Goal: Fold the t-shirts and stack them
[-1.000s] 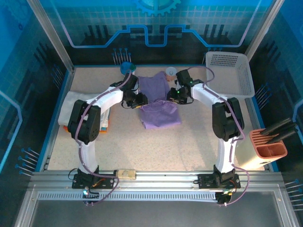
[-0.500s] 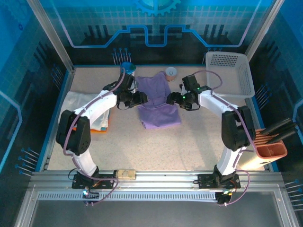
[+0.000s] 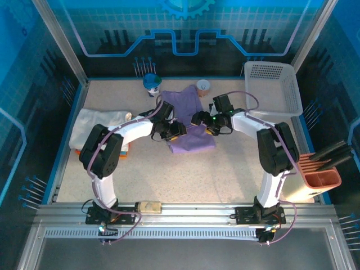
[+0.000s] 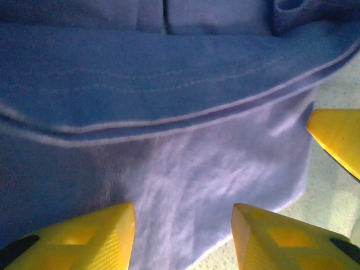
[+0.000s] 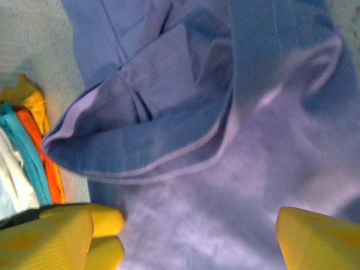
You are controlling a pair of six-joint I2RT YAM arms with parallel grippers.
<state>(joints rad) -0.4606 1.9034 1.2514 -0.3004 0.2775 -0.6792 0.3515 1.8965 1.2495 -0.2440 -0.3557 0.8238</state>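
The lavender t-shirt [image 3: 190, 138] lies partly folded at the middle of the table, with a hemmed layer doubled over its lower part [image 4: 169, 84] [image 5: 169, 140]. My left gripper [image 3: 175, 130] [image 4: 183, 239] hovers open just above the shirt's left side, nothing between its yellow fingers. My right gripper [image 3: 199, 119] [image 5: 185, 242] is open over the shirt's right side, close to the left one. The white t-shirt [image 3: 95, 120] lies at the far left on a folded pile whose orange edge [image 3: 123, 151] [image 5: 42, 152] shows.
A white lattice basket [image 3: 274, 85] stands at the back right. A blue cup [image 3: 151, 81] and a small cup [image 3: 203, 85] sit behind the shirt. A salmon rack with black tools [image 3: 320, 174] is at the right edge.
Both grippers have come in from the shirt's sides and now sit close together over it. The shirt's far part lies much as before.
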